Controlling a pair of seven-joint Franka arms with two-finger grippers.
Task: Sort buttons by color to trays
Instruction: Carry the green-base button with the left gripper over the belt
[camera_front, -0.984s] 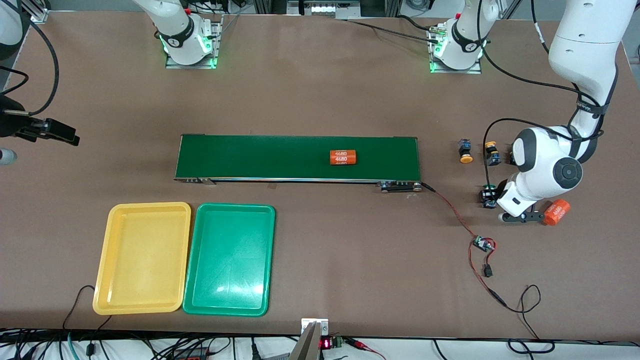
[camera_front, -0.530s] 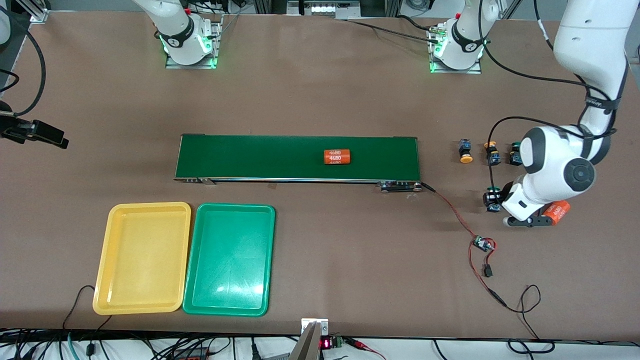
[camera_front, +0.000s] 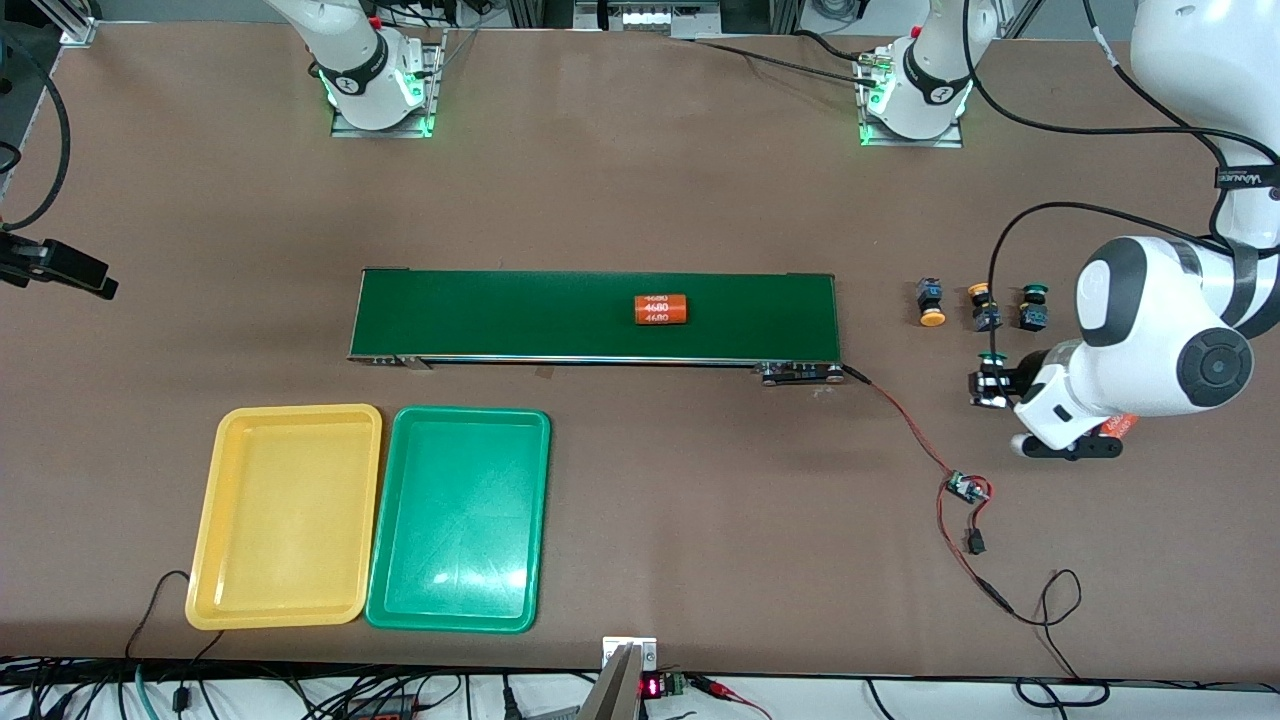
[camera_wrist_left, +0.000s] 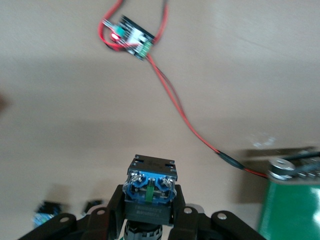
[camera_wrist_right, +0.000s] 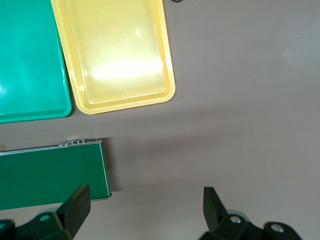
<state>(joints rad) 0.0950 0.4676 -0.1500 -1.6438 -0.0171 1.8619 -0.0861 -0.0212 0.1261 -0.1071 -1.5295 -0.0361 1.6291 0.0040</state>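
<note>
My left gripper is shut on a green-capped button and holds it above the table past the conveyor's end, at the left arm's end. In the left wrist view the fingers clamp its black-and-blue body. On the table stand two yellow-capped buttons and a green-capped button in a row. The yellow tray and the green tray lie side by side, nearer the front camera than the conveyor. My right gripper hangs open and holds nothing, above the table by the conveyor's end.
An orange cylinder lies on the dark-green conveyor belt. Another orange cylinder is mostly hidden under the left arm. A small circuit board with red and black wires lies near the held button.
The left arm has risen with the green-capped button and shifted toward its own end of the table. The orange cylinder on the belt has moved toward the right arm's end.
</note>
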